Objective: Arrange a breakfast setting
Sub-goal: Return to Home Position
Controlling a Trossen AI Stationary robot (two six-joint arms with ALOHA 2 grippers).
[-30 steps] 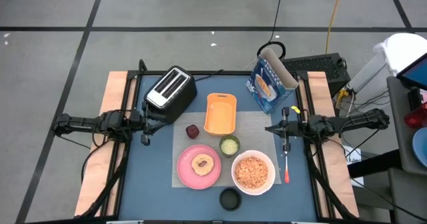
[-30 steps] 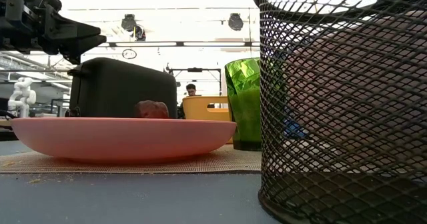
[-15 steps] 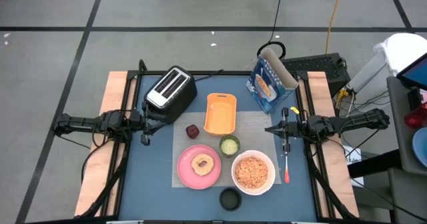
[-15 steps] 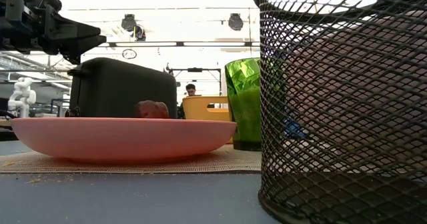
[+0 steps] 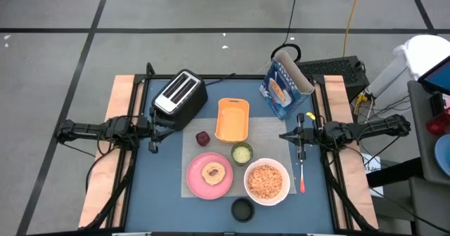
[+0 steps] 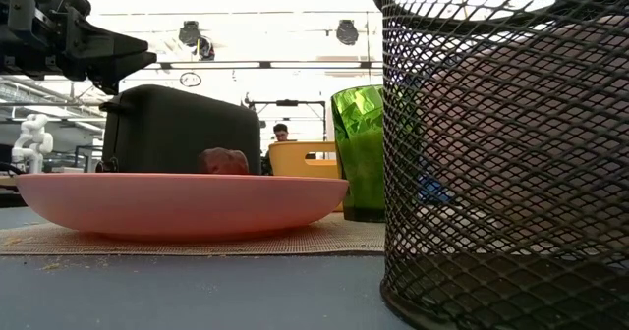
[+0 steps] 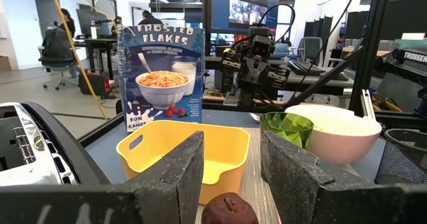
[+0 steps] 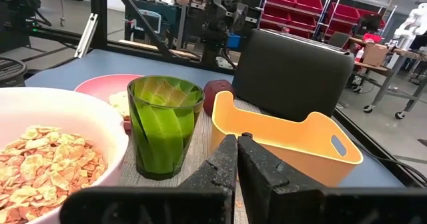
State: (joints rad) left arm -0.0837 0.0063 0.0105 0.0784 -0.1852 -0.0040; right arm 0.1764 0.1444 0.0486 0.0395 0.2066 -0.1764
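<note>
You can see no change over the last second: neither the left gripper (image 5: 156,126) nor the right gripper (image 5: 285,135) has shifted, and nothing on the desk (image 5: 165,190) has moved.

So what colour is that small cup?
The cup is green, with a leaf-like faceted look; the right wrist view shows it best.
</note>
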